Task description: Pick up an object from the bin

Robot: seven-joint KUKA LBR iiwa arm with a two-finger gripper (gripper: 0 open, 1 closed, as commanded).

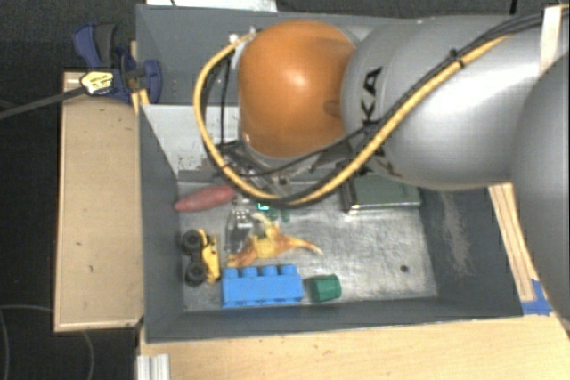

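1. Gripper is low in the bin's left half, its tip at the left end of an orange toy figure.
2. Can't tell whether the gripper is spread or closed, or whether it touches the figure.
3. Yellow truck sits just left of it. Blue brick and green peg lie along the front wall, and a red stick lies toward the left wall.

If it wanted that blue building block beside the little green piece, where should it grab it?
Probably from above, pinching the blue block across its long sides mid-length: it lies flat, and the yellow toy truck and green cylinder crowd its short ends.
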